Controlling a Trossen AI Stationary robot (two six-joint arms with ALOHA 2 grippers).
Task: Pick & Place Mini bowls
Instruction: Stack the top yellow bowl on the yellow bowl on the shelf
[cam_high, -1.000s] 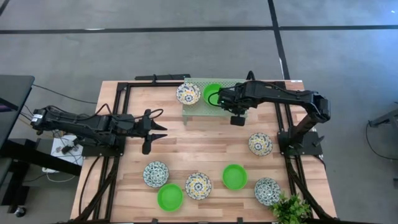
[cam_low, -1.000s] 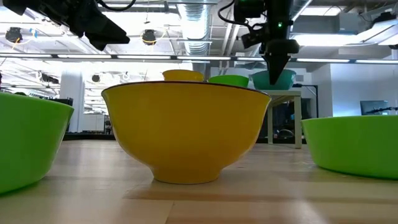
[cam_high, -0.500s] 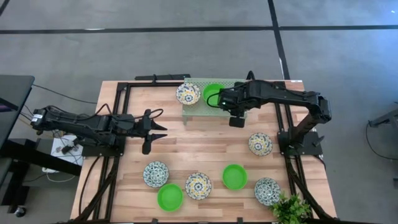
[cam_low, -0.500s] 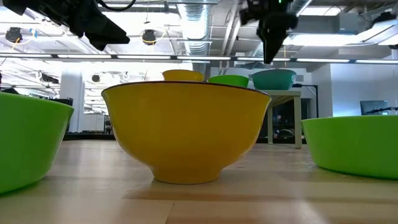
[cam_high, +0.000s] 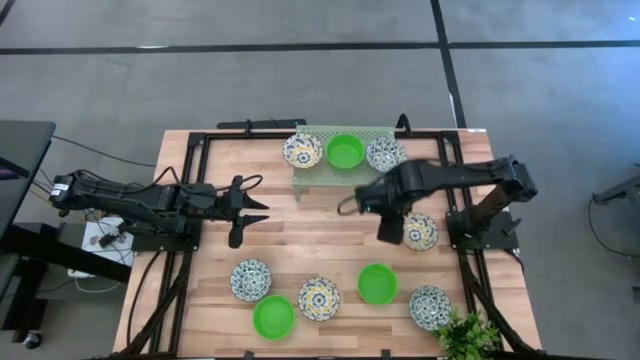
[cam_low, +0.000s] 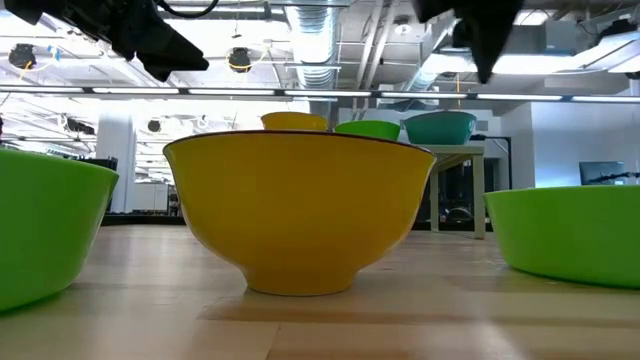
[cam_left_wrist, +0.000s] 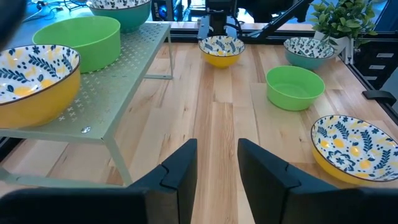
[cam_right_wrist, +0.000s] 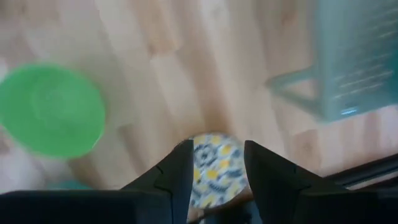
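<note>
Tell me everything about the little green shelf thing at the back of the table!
The green rack is a small raised stand of pale green metal mesh with tiny holes, on thin legs. It stands upright at the back edge of the wooden table, near the middle. Three mini bowls sit in a row on it: a yellow patterned bowl, a plain green bowl, and a blue-green patterned bowl. No gripper touches it.
</note>
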